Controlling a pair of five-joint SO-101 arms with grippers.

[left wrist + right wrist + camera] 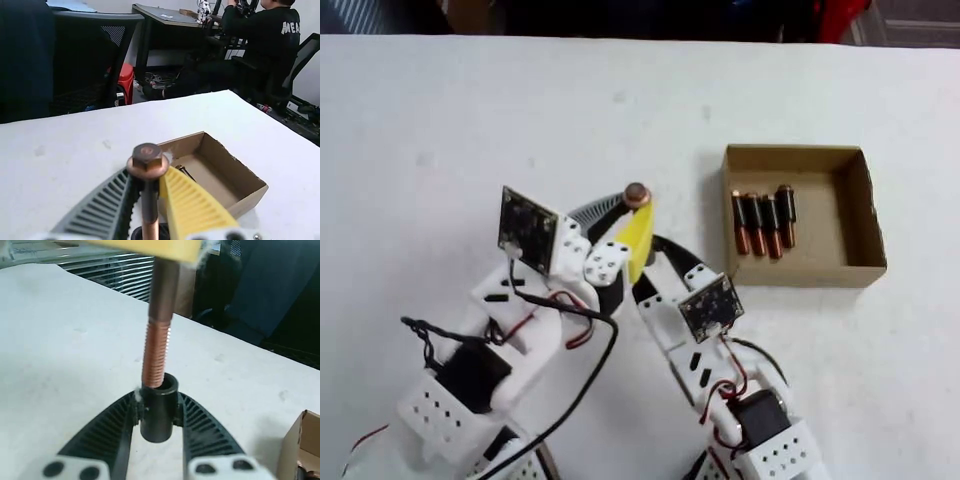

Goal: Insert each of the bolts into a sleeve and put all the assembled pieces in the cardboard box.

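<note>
The copper-coloured bolt with a flanged hex head [637, 195] stood close to upright. Its head faced up and its long axis ran down between the ribbed grey finger [102, 210] and the yellow finger [192, 210] of the left pincer [146, 176]. These two pressed in on the smooth shank just under the head. The threaded end pointed down and sat just above the mouth of the short black cylindrical sleeve [159, 420]. The sleeve was also upright, but the bolt was slightly off its axis. The right pincer [158, 400] pinched the sleeve from both sides with its black ribbed fingers.

In the high view the bolt was held near the middle of the white counter [470, 120], above where the two arms met. The brown cardboard box [805, 275] lay open at about 3 o'clock from the bolt, near but not touching either arm. Four assembled bolt-and-sleeve pieces [763, 222] lay side by side against its 9 o'clock wall. Their long axes ran 12 to 6, with copper showing at the 6 o'clock ends. The 3 o'clock half of the box floor was bare.

A black cable [590, 380] looped between the arms at 6 o'clock from the bolt. Bare counter stretched from 9 round to 12 o'clock, up to the far edge.
</note>
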